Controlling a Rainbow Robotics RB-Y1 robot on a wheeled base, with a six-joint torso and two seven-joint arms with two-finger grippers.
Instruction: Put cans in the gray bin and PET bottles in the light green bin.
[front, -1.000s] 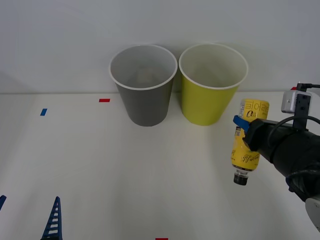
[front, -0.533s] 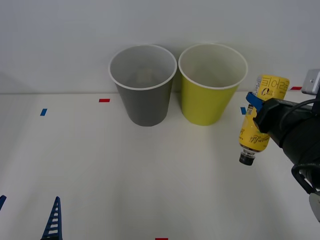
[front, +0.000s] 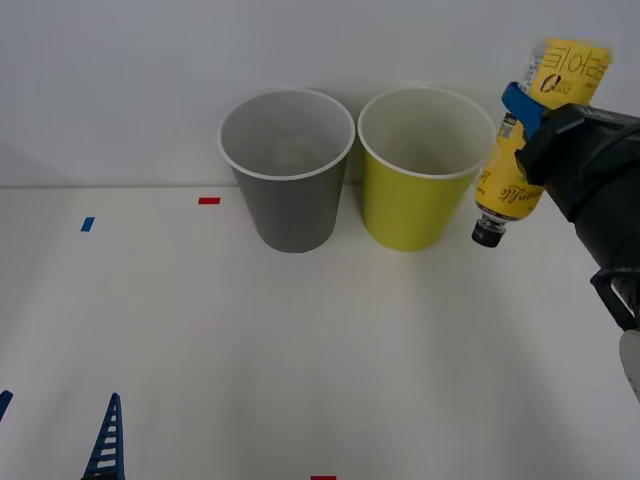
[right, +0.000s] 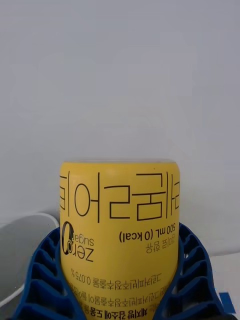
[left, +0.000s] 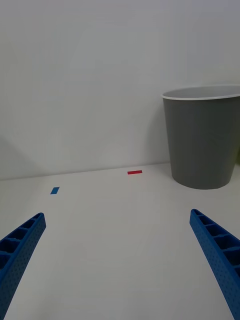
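The PET bottle (front: 533, 132), yellow-labelled with a black cap, hangs cap-down in the air just right of the light green bin (front: 420, 185), its cap near the bin's rim height. My right gripper (front: 535, 110) is shut on the bottle's body; the right wrist view has the yellow label (right: 119, 235) between the blue fingers (right: 192, 280). The gray bin (front: 290, 180) stands left of the green one and shows in the left wrist view as well (left: 204, 135). My left gripper (left: 120, 265) is open well above the table's near left, with both fingertips (front: 107, 440) in the front view.
Small red tape marks (front: 208, 200) and a blue tape mark (front: 87, 224) lie on the white table (front: 300, 350). A plain wall stands right behind the two bins. Something pale lies inside the gray bin.
My right gripper has carried the bottle up and back, from low over the table at the right to beside the green bin's rim. The left arm has not moved.
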